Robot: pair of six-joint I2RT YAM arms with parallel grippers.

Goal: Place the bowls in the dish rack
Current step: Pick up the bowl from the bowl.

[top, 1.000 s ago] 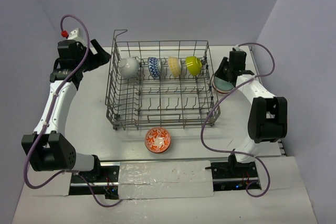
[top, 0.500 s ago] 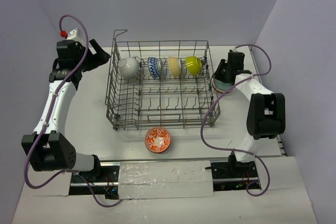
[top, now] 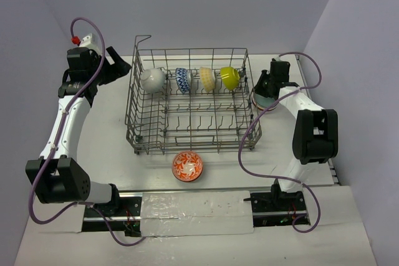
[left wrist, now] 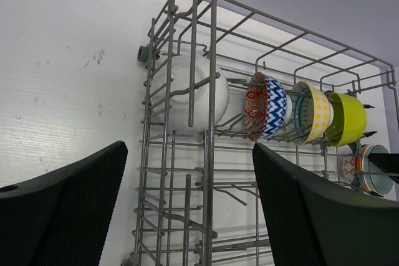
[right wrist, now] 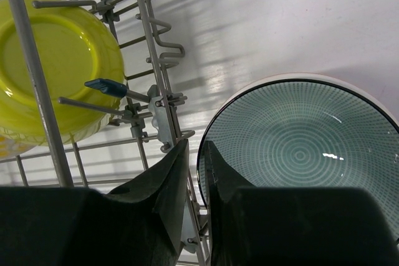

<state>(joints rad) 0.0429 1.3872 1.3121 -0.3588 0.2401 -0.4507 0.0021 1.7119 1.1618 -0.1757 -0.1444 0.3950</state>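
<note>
The dish rack (top: 133, 101) holds a back row of bowls on edge: white (top: 152, 79), blue-white (top: 182, 80), pale yellow (top: 207, 78) and lime (top: 229, 78). An orange patterned bowl (top: 187, 166) sits on the table in front of the rack. Just right of the rack lies a grey-green patterned bowl (right wrist: 305, 154), on top of another bowl. My right gripper (right wrist: 196, 144) pinches its left rim, one finger inside and one outside. My left gripper (left wrist: 188, 147) hangs open and empty off the rack's far left corner.
The right gripper works in the tight gap between the rack's right wall (right wrist: 163, 110) and the bowl. The side wall stands close on the right. Purple cables loop from both arms over the table.
The right gripper's jaws have narrowed onto the grey-green bowl's rim and the right arm has shifted slightly. The left arm has not moved.
</note>
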